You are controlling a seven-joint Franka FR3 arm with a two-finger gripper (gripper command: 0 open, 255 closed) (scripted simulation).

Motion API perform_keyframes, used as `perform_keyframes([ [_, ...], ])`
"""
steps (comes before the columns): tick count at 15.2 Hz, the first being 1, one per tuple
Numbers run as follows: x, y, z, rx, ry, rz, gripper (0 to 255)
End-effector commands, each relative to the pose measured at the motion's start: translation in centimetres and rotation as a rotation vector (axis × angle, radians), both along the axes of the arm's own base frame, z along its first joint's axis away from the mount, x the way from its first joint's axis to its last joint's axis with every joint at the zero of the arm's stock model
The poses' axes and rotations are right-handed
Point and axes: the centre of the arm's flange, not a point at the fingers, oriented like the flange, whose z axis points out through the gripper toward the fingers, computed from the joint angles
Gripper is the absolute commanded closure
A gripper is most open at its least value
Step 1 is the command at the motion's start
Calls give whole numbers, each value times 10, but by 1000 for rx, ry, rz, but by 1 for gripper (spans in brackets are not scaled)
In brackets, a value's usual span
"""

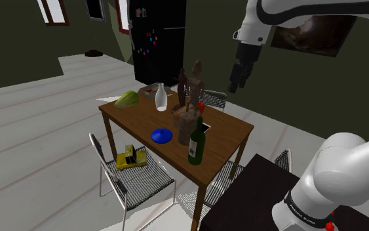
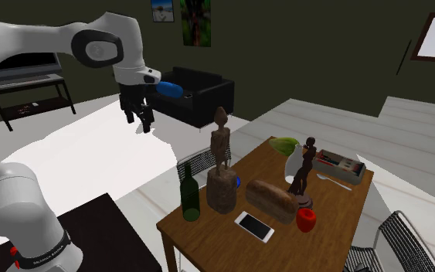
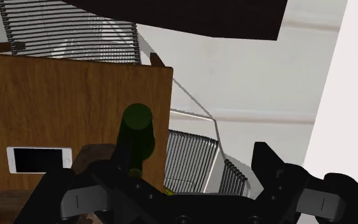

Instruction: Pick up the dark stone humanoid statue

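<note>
The dark humanoid statue [image 1: 183,84] [image 2: 304,164] stands upright near the middle of the wooden table [image 1: 232,134] [image 2: 339,210], beside a white vase [image 1: 161,98] [image 2: 292,164]. A taller, lighter brown figure [image 1: 196,81] [image 2: 222,140] stands on a rough block close by. My gripper [image 1: 234,83] [image 2: 142,124] [image 3: 184,164] hangs open and holds nothing. It is high above the table's edge, to the shoulder view's right of both figures and well apart from them. Under it in the wrist view are a green bottle [image 3: 137,135] and a phone [image 3: 39,160].
On the table also stand the green bottle [image 1: 196,141] [image 2: 189,193], a bread loaf [image 2: 271,199], a red cup [image 2: 307,219], a phone [image 2: 254,226], a blue plate [image 1: 162,136], a green cabbage [image 1: 127,99] and a tray [image 2: 339,164]. Wire chairs [image 1: 134,177] surround it.
</note>
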Motion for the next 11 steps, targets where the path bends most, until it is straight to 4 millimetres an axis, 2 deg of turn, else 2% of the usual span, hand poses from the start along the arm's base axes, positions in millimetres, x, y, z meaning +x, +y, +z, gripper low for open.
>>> perform_keyframes([
  [1, 17, -10, -8, 13, -26, -7, 0],
  [11, 115, -74, -41, 77, -145, -39, 0],
])
